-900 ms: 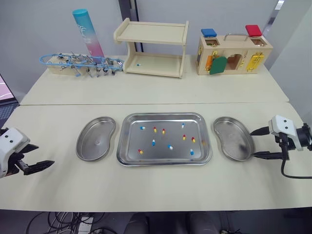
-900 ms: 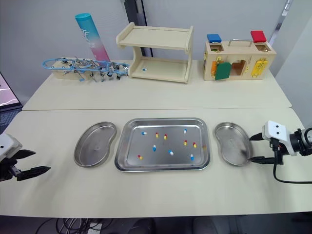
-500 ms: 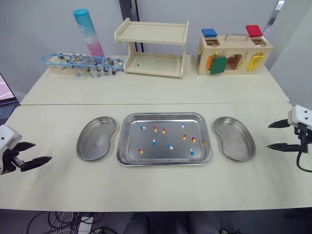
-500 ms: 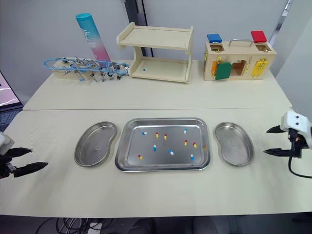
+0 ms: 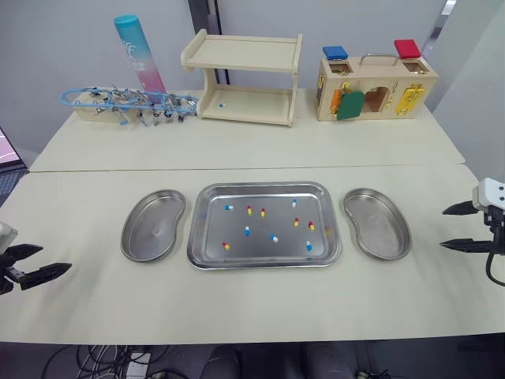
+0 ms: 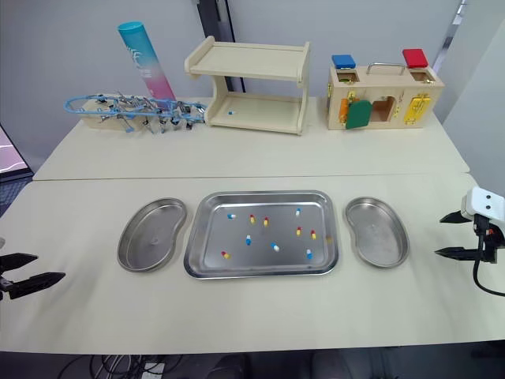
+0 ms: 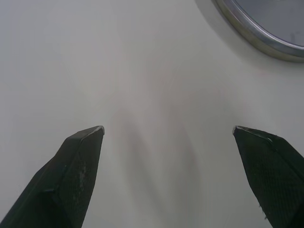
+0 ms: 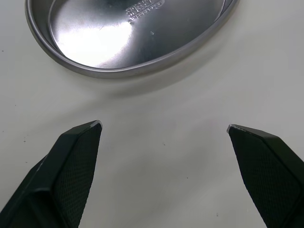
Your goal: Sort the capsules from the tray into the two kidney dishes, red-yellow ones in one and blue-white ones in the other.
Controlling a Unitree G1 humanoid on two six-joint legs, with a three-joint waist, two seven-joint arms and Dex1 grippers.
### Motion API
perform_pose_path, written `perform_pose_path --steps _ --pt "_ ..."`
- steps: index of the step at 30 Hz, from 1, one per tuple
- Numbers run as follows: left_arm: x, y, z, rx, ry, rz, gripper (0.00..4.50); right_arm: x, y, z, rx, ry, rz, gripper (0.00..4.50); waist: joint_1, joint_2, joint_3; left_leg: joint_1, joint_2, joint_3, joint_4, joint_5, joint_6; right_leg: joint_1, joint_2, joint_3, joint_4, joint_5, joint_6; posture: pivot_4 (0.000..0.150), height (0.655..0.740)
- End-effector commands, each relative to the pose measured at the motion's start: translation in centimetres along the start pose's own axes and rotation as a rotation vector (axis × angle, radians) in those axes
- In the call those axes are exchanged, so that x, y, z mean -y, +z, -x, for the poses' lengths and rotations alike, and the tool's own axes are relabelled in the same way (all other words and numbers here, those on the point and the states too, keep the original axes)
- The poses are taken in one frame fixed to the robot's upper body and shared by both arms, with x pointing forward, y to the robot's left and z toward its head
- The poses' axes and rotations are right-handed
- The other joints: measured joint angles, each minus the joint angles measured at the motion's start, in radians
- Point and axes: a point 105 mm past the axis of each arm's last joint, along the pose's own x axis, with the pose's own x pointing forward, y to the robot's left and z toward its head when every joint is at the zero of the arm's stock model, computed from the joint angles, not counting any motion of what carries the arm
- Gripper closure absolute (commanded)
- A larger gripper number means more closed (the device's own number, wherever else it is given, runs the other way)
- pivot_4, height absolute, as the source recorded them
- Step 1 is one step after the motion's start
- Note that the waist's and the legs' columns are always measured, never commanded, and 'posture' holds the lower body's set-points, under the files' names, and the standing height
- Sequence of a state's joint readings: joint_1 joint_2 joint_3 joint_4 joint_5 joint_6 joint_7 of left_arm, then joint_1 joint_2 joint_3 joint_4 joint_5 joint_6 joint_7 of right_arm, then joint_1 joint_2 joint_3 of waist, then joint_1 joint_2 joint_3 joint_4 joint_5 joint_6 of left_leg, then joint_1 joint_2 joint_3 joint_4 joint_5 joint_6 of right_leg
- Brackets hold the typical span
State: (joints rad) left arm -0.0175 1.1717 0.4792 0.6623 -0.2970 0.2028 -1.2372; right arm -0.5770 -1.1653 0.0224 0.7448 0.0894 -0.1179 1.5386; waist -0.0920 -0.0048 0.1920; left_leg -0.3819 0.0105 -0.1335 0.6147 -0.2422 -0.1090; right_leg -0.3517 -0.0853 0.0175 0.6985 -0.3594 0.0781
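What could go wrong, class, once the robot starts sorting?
The red-yellow capsules and blue-white capsules lie small and mixed on the rectangular steel tray; the open right gripper or open left gripper might nudge one aside or pinch two. The left steel kidney dish and right steel kidney dish look alike and empty, so colours could get mixed.

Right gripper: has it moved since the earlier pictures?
Yes. The right gripper has drawn back to the robot's right, away from the right kidney dish, whose rim it reached before; bare table now shows between them.
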Motion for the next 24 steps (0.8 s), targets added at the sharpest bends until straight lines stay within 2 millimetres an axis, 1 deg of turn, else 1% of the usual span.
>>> perform_pose_path --steps 1,5,8,13,15,17,19,20,22,24 --pt "-0.1 1.3 0.9 0.049 0.016 -0.018 0.00 0.8 0.7 0.5 -0.002 -0.048 0.043 0.02 0.000 0.000 0.000 0.000 0.000 0.000 0.000 0.000 0.000 0.000 0.000 0.000 0.000 0.000 0.000 0.150 0.7400" --pt "0.2 1.6 0.9 0.079 0.028 -0.014 0.00 1.3 0.9 0.5 -0.006 -0.071 0.041 0.02 0.001 0.000 0.000 0.000 0.000 0.000 0.000 0.000 0.000 0.000 0.000 0.000 0.000 0.000 0.000 0.150 0.7400" --pt "0.6 2.0 0.9 0.109 0.027 -0.006 0.00 1.6 1.4 0.3 0.020 -0.079 0.042 0.02 0.001 0.000 0.000 0.000 0.000 0.000 0.000 0.000 0.000 0.000 0.000 0.000 0.000 0.000 0.000 0.150 0.7400" --pt "2.4 3.8 0.3 0.189 0.002 -0.046 0.00 1.9 2.9 0.6 0.093 -0.125 0.057 0.02 0.005 0.000 0.000 0.000 0.000 0.000 0.000 0.000 0.000 0.000 0.000 0.000 0.000 0.000 0.000 0.150 0.7400" --pt "4.0 4.6 -0.1 0.204 -0.042 -0.073 0.00 1.2 3.9 0.4 0.132 -0.110 0.076 0.02 0.006 0.000 0.000 0.000 0.000 0.000 0.000 0.000 0.000 0.000 0.000 0.000 0.000 0.000 0.000 0.150 0.7400" --pt "5.8 5.5 -0.7 0.207 -0.100 -0.093 0.00 0.1 5.3 0.0 0.182 -0.086 0.113 0.02 0.009 -0.001 0.000 -0.001 0.000 0.000 0.000 0.000 0.000 0.000 0.000 0.000 -0.001 0.000 0.000 0.150 0.7400" --pt "7.0 6.0 -0.9 0.196 -0.133 -0.120 0.00 -0.8 6.7 -0.5 0.228 -0.071 0.151 0.02 0.011 -0.001 0.000 -0.001 0.000 0.000 0.000 0.000 0.000 0.000 0.000 0.000 -0.001 0.000 0.000 0.150 0.7400" --pt "7.8 6.7 -1.3 0.215 -0.148 -0.134 0.00 -1.8 8.2 -1.0 0.289 -0.041 0.177 0.02 0.011 -0.001 0.000 -0.001 0.000 0.000 0.000 0.000 0.000 0.000 0.000 0.000 0.000 0.000 0.000 0.150 0.7400" --pt "9.0 7.7 -1.8 0.243 -0.170 -0.149 0.00 -3.6 10.4 -1.9 0.373 0.023 0.215 0.02 0.010 -0.001 0.000 0.000 0.000 0.000 0.000 0.000 0.000 0.001 0.000 0.000 0.000 0.000 0.000 0.150 0.7400" --pt "9.8 8.2 -2.1 0.249 -0.189 -0.159 0.00 -5.1 11.8 -2.5 0.416 0.076 0.234 0.02 0.010 -0.001 0.000 0.000 0.001 0.000 0.001 0.000 0.000 0.002 0.000 0.000 0.000 0.000 0.000 0.150 0.7400"
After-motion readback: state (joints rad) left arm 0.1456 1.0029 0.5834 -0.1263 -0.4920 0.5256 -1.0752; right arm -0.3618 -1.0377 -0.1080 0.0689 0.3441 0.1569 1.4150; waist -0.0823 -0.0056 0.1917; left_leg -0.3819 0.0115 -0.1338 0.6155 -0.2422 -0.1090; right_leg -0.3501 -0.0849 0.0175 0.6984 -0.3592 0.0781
